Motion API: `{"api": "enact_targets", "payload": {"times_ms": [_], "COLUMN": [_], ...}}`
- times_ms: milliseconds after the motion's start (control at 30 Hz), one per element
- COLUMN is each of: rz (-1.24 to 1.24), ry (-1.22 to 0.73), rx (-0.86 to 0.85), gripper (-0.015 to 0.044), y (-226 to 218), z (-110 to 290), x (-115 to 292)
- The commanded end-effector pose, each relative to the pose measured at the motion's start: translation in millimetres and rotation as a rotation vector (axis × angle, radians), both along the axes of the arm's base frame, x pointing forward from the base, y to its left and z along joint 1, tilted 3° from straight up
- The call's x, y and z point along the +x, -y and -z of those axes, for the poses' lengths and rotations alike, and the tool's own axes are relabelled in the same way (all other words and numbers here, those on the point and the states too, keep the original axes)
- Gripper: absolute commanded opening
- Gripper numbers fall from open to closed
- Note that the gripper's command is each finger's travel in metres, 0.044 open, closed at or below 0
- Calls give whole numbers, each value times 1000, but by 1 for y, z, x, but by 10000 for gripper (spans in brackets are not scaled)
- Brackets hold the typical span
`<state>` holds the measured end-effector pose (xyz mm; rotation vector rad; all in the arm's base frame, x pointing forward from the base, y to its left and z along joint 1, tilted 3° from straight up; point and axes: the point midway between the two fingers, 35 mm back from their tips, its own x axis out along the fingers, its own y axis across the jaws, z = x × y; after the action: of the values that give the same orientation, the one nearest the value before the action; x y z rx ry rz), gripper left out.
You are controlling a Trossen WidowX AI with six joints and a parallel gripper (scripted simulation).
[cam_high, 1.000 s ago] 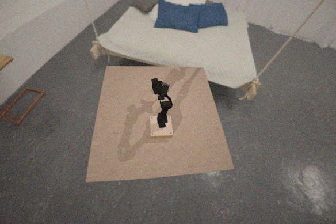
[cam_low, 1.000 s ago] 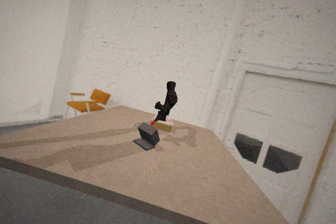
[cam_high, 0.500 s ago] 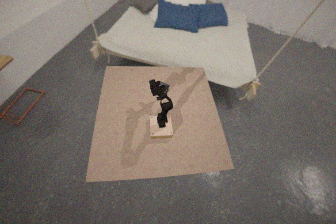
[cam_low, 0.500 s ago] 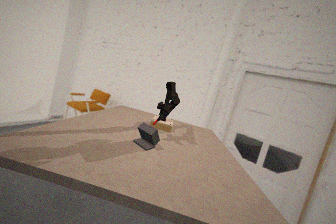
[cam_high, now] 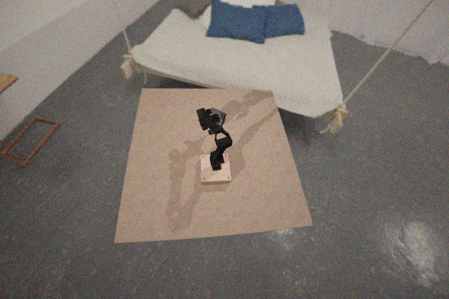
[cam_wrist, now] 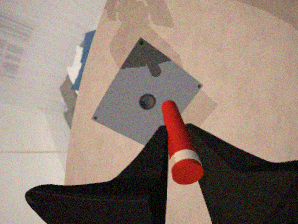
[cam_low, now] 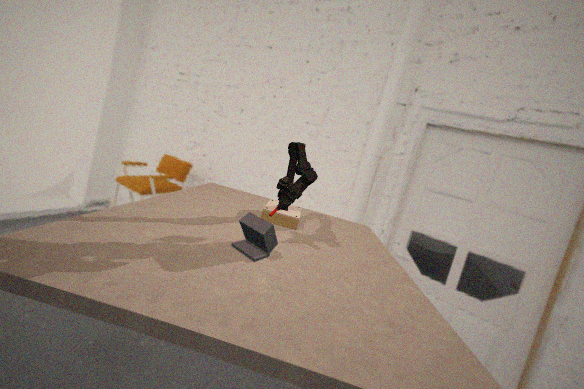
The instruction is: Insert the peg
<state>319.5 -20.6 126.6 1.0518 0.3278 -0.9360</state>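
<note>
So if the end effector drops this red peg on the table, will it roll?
Probably yes: the red peg looks round, without flat sides. It also seems rigid, staying straight in the end effector. Its round shape should need no turning for the hole.

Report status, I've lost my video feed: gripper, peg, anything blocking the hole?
Gripper shut on red peg. Peg airborne, tip just right of the hole in the wrist view, not inserted. Grey panel face unobstructed.
</note>
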Motion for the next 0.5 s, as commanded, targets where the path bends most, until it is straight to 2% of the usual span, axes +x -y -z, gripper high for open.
{"api": "enact_targets", "payload": {"times_ms": [0,467], "rz": [-16,-55], "ry": [6,34], "rx": [-19,-55], "gripper": [0,0], "y": [-3,-12], "z": [0,0], "x": [-2,-2]}}
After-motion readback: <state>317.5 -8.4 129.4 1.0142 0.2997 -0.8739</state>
